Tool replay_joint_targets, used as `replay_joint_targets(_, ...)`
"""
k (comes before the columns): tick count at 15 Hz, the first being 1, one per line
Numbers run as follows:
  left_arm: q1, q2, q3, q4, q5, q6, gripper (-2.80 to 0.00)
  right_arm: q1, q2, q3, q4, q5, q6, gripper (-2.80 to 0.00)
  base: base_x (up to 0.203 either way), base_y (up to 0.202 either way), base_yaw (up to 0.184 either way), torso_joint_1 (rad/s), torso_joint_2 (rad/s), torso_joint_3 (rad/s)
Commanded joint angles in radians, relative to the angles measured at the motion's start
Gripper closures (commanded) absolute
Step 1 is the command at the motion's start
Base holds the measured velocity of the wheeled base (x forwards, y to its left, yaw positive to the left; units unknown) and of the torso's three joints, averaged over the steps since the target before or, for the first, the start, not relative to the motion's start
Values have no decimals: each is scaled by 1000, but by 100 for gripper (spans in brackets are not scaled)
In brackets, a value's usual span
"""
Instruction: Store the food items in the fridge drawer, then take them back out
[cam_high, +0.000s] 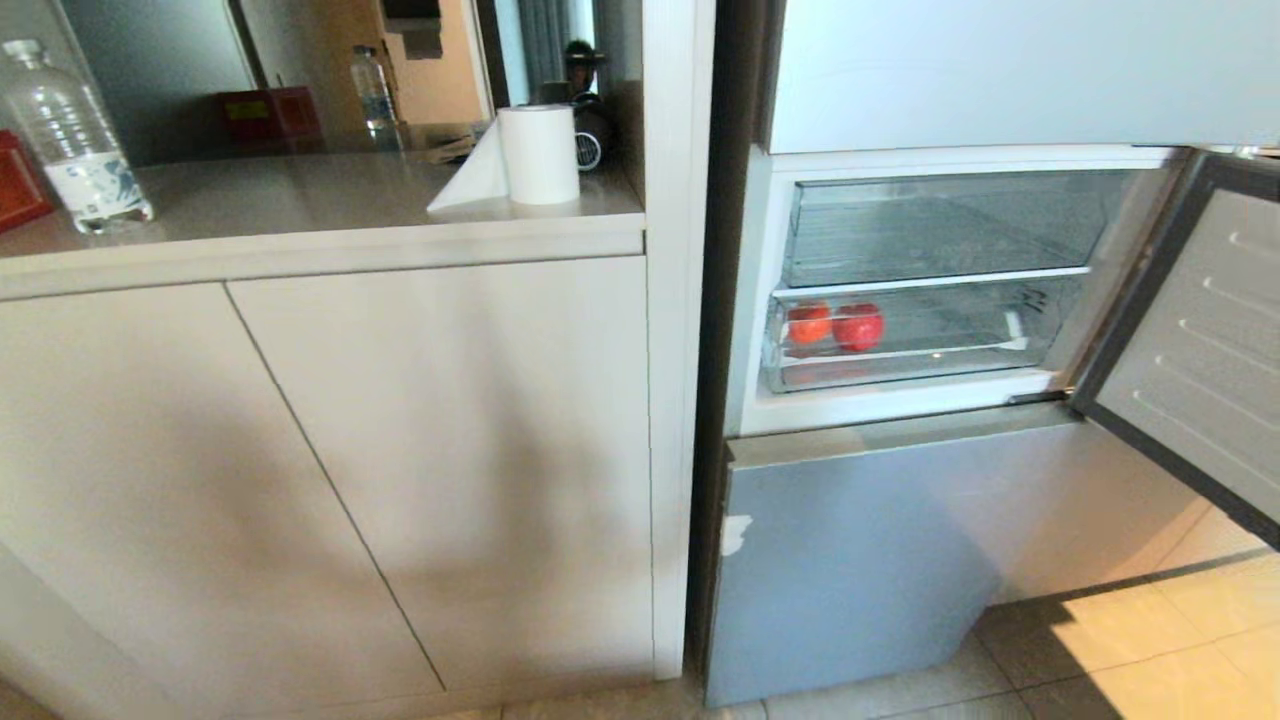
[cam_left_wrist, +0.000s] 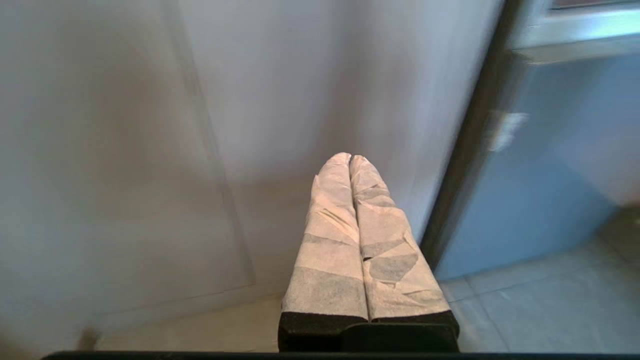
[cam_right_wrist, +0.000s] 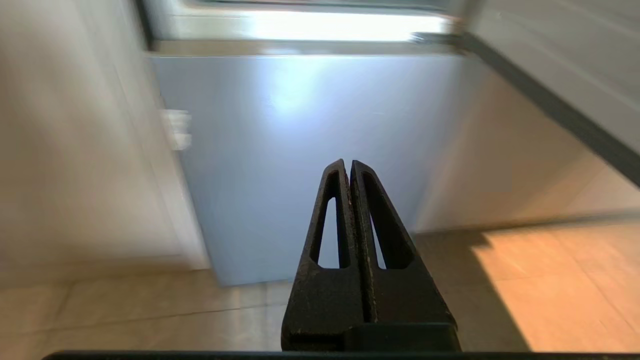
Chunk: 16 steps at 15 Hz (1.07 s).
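- Wide transparent clear-plastic fridge drawer (cam_high: 905, 368) with a tall front wall: sits pushed into the lower slot of the open fridge compartment; it holds two small round orange-red fruit-like food items (cam_high: 809, 323) side by side at its left end, the redder one (cam_high: 858, 327) just beside the first
- Second clear plastic drawer (cam_high: 930, 225): directly above the first, under a white shelf edge; nothing can be made out inside it
- Fridge door with ribbed grey inner lining and dark rim (cam_high: 1190, 340): swung open to the right, its lower corner hanging over the tiled floor (cam_high: 1150, 650)
- Pale blue glossy lower fridge panel (cam_high: 850, 560): closed, below the compartment's white sill; a small white chipped patch shows near its upper left edge
- Beige cabinet doors (cam_high: 330, 470): fill the left side, divided from the fridge by a white upright post
- Grey tabletop (cam_high: 300, 200) above the cabinets: carries a clear plastic water bottle (cam_high: 70, 140) near its left end and a white paper-towel roll (cam_high: 538, 153) by its right edge, with open surface between them
- Left gripper (cam_left_wrist: 350, 159), fingers wrapped in white tape: jaws pressed together, holding nothing, pointing at the cabinet front above the floor
- Right gripper (cam_right_wrist: 348, 165), black slotted fingers: jaws closed tip to tip, empty, facing the blue panel with bare sunlit floor to one side
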Motion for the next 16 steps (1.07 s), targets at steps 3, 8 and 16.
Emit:
replay_joint_targets(3,0,0,1,0,0,0,0,0,-1,2,4,1,-2,0,-3,6,-173,2,1,2)
replay_joint_targets(8,0,2,0,0,0,0,0,0,-1,2,4,0,2,0,-1,9,-177,2,1,2)
replay_joint_targets(16,0,0,2,0,0,0,0,-6,128,-106,-47,-18,171,0,1,6,-115,4,3,0)
